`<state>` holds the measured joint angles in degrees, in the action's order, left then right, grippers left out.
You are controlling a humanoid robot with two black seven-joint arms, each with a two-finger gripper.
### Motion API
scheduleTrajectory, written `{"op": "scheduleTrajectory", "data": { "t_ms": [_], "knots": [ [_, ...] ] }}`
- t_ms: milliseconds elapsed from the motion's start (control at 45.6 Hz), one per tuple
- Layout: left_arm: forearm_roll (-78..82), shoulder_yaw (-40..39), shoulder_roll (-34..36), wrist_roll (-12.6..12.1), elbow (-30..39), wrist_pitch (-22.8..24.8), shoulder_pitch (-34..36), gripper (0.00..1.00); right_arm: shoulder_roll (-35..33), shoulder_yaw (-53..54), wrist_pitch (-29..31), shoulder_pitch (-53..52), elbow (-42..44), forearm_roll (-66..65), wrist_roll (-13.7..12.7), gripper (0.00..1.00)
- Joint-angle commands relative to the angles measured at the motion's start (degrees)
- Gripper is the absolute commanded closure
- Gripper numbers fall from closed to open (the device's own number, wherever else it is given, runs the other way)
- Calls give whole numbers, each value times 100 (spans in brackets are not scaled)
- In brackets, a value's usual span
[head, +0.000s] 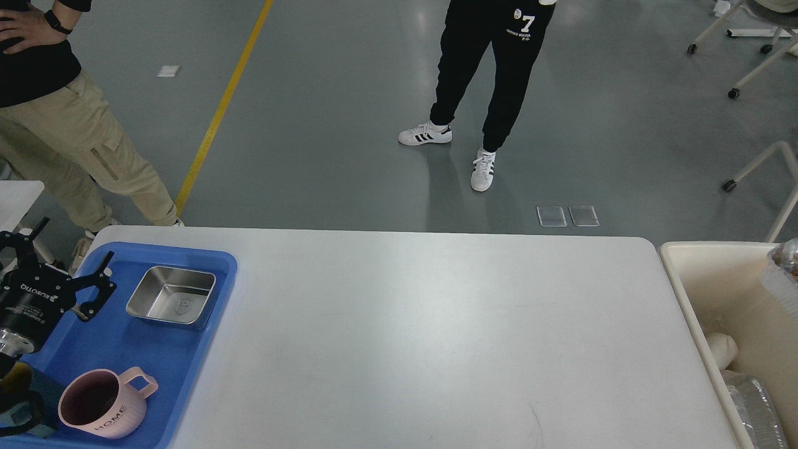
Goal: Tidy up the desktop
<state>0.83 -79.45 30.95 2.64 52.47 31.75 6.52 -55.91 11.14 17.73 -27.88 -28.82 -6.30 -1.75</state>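
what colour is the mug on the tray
Pink, with "HOME" on its side; the mug shows best in the head view.

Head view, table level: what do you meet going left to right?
left gripper → blue tray, holding the pink mug and steel dish → bare white desktop → beige bin at the right edge.
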Motion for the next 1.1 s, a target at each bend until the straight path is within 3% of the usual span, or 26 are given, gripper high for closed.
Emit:
{"op": "scheduleTrajectory", "data": {
  "t_ms": [0,219,395,526,899,1074],
  "knots": [
    [5,-18,7,0,0,15,-2,2,10,20,2,54,34,15,8,54],
    [5,-18,7,0,-9,24,-19,2,36,29,-7,54,52,24,25,28],
    [5,-97,7,0,-18,103,-63,2,54,46,-16,54,61,15,34,24],
    [5,-132,16,0,-26,112,-72,2,168,116,-60,28,122,15,34,2],
    [14,-150,34,0,-35,244,-63,2,634,257,-33,-525,333,-3,51,0],
    [23,-220,16,0,-35,332,-81,2,669,257,11,-1360,377,-99,51,0]
  ]
}}
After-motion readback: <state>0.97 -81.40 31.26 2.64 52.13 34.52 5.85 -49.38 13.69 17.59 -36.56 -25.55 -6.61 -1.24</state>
